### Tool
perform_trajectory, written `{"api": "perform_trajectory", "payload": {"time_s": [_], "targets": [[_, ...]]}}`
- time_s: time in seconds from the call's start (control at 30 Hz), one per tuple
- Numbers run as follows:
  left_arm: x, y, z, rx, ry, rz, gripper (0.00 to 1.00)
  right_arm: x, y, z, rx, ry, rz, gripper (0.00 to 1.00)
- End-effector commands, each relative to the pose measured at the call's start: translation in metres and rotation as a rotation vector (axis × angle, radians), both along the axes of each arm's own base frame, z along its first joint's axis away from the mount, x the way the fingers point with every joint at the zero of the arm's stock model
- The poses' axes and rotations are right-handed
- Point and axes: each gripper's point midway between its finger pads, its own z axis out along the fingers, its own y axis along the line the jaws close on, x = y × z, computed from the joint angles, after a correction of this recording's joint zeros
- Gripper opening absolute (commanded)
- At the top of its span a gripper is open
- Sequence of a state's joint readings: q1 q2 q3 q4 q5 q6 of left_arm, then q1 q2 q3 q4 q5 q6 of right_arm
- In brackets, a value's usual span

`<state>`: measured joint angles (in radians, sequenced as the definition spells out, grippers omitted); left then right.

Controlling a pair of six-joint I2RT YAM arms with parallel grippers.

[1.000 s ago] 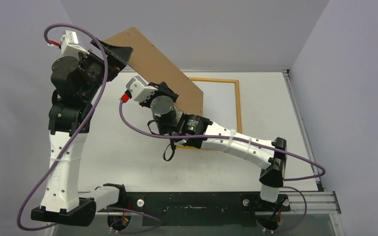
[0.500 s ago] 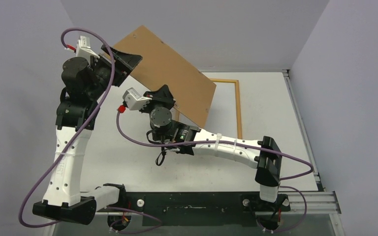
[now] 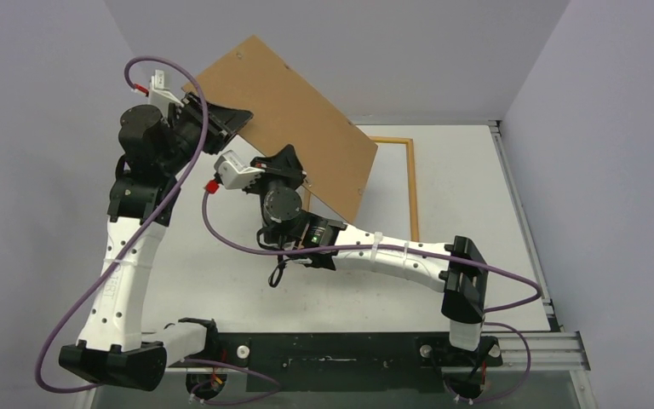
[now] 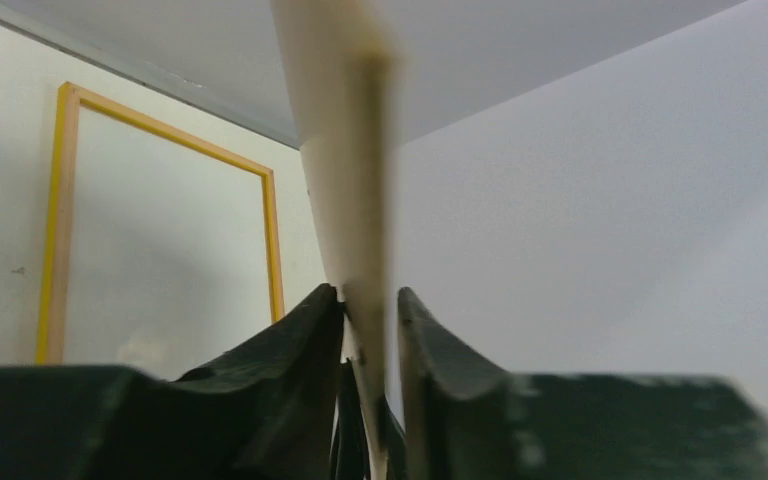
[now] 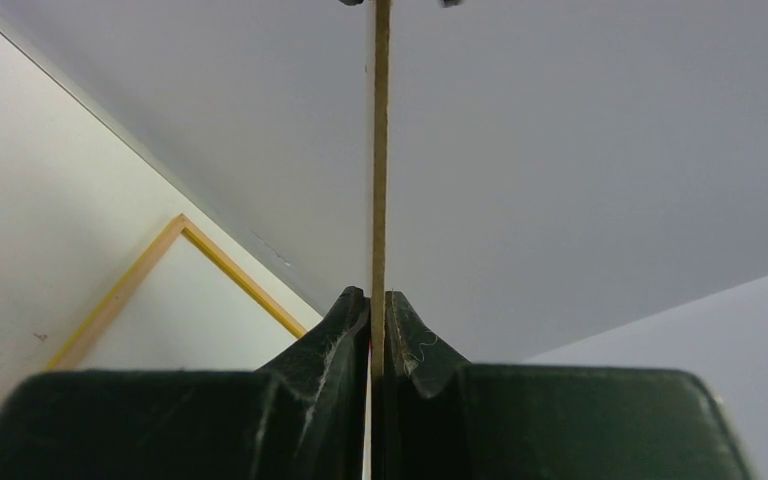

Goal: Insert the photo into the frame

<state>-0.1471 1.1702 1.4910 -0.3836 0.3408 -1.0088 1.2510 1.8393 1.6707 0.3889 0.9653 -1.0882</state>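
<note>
- Risk: the board [image 3: 294,119] hangs tilted above the surface [image 3: 221,273]. If the left gripper [image 4: 368,330] has no firm hold, the board can pivot in the right gripper [image 5: 378,310] and drop onto the frame [image 3: 412,183].
- Left gripper: the jaws straddle the board's left end, one side touching and a sliver of gap at the other. Whether it clamps cannot be told.
- Right gripper: the jaws are pressed together on the board's near edge.
- Frame: a thin yellow rectangle, flat near the middle of the surface, toward the back, partly hidden by the board.
- Photo: not identifiable. The frame's interior shows plain white, either the photo's back or bare surface.
</note>
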Motion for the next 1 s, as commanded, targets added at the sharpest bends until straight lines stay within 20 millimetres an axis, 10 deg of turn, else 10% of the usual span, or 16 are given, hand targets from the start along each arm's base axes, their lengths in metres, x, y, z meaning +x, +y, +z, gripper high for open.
{"api": "perform_trajectory", "payload": {"time_s": [0.0, 0.1, 0.3, 0.67, 0.97], "targets": [[-0.011, 0.000, 0.027, -0.017, -0.108, -0.013, 0.20, -0.008, -0.030, 0.052, 0.148, -0.056, -0.008, 0.00], [-0.009, 0.002, 0.025, -0.010, -0.109, -0.003, 0.02, -0.008, -0.030, 0.050, 0.146, -0.052, -0.010, 0.00], [-0.004, 0.005, 0.024, 0.011, -0.118, 0.016, 0.00, -0.009, -0.033, 0.049, 0.150, -0.051, -0.014, 0.00], [0.017, 0.029, 0.075, 0.111, -0.308, 0.170, 0.00, -0.011, -0.026, 0.012, 0.120, 0.037, 0.114, 0.82], [0.050, 0.050, 0.095, 0.143, -0.393, 0.291, 0.00, -0.041, -0.001, -0.022, 0.088, 0.199, 0.383, 0.91]]}}
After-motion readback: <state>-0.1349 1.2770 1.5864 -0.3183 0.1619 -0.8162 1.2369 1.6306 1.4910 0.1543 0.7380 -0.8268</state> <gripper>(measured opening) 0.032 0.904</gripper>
